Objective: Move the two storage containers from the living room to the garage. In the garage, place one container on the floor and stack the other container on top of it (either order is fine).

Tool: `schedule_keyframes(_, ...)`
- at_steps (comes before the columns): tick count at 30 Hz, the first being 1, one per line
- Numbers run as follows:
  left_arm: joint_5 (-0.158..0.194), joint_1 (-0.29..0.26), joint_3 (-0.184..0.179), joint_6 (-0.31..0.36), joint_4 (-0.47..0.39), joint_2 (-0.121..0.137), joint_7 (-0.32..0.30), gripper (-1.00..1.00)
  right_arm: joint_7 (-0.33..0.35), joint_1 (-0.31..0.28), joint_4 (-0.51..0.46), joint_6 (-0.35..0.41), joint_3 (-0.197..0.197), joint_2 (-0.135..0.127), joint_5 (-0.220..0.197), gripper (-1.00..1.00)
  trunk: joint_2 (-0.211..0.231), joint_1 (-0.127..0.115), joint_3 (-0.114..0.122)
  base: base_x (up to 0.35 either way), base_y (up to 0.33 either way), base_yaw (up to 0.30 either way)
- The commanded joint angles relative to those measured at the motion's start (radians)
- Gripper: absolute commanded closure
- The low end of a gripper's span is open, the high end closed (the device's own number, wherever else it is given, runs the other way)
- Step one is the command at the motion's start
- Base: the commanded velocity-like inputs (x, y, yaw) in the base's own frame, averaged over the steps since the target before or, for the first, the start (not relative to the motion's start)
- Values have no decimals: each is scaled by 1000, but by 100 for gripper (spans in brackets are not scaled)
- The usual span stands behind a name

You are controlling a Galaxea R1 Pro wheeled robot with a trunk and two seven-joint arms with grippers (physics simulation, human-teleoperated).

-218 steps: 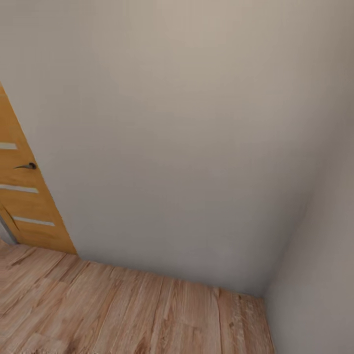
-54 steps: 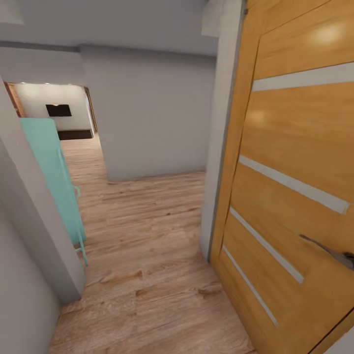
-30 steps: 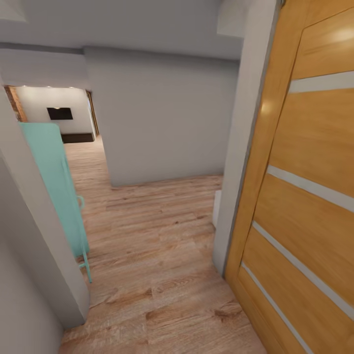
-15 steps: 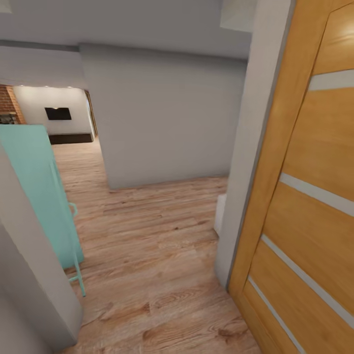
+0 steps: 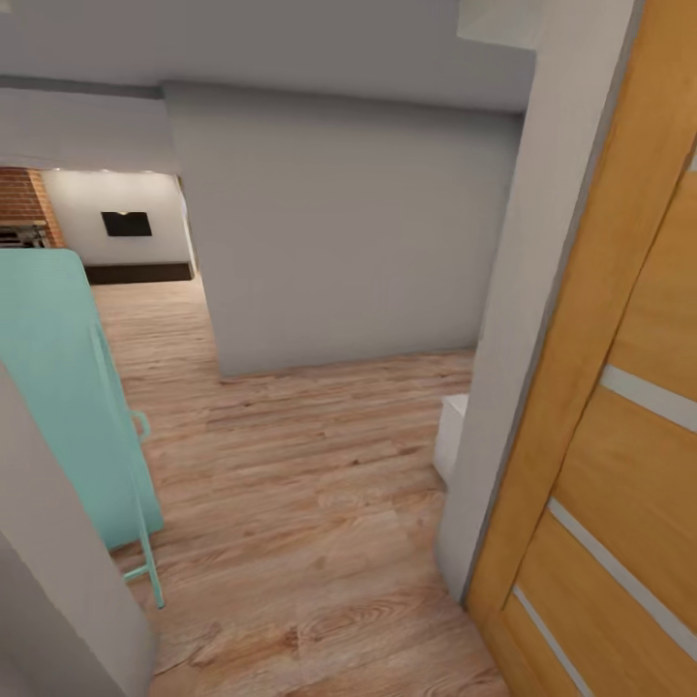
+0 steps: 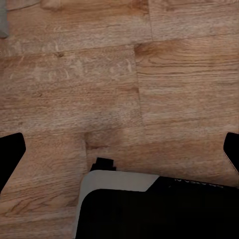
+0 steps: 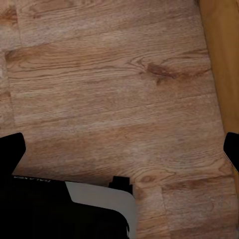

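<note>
Head view, left to right. Near left edge: pale grey wall corner (image 5: 58,571), taking up slightly less of the picture than half a second ago. Beside it: mint-green flat panel on thin legs (image 5: 68,387), leaning or standing on the light wood-plank floor (image 5: 290,503); shifted slightly left and down and enlarged against the earlier picture, a shift owed to camera motion. Beyond it, through an opening: the living room (image 5: 116,232), with red brick fireplace edge (image 5: 19,198), black wall-mounted TV (image 5: 127,224) and long dark cabinet (image 5: 140,273) under it; more brick visible than a second ago. Centre: plain grey partition wall (image 5: 348,242), standing on the planks. Right of centre: small white block (image 5: 451,436) low against a grey door jamb (image 5: 523,339); more exposed than before. Far right: honey-coloured wooden door with pale horizontal strips (image 5: 629,407), occupying less width than 1.8 s ago; lever handle, seen then, now out of frame. Storage containers not visible from this spot.

Left wrist view: left gripper (image 6: 123,154) with dark fingertips (image 6: 11,154) at opposite picture edges, spread wide, nothing between them, above bare planks.

Right wrist view: right gripper (image 7: 124,154), fingers likewise spread wide and empty, above planks with the wooden door's edge alongside.
</note>
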Motion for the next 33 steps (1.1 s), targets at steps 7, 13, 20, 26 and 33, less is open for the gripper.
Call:
schedule_keyframes(7, 1, -2, 4, -7, 4, 0, 3, -100, 1, -2, 5, -7, -7, -1, 10, -100, -2, 1, -2, 326, 0, 35)
schedule_keyframes(13, 1, -2, 4, -7, 4, 0, 3, -100, 1, -2, 5, -7, -7, -1, 10, -100, -2, 1, -2, 326, 0, 2)
schedule_keyframes(20, 1, -2, 4, -7, 4, 0, 3, -100, 1, -2, 5, -7, -7, -1, 10, -100, -2, 1, -2, 326, 0, 154)
schedule_keyframes(26, 1, -2, 4, -7, 4, 0, 3, -100, 1, -2, 4, -7, -7, -1, 10, -100, -2, 1, -2, 326, 0, 98)
schedule_keyframes(33, 1, -2, 3, -7, 5, -1, 3, -100, 1, -2, 5, -7, -7, -1, 10, -100, -2, 1, -2, 326, 0, 11)
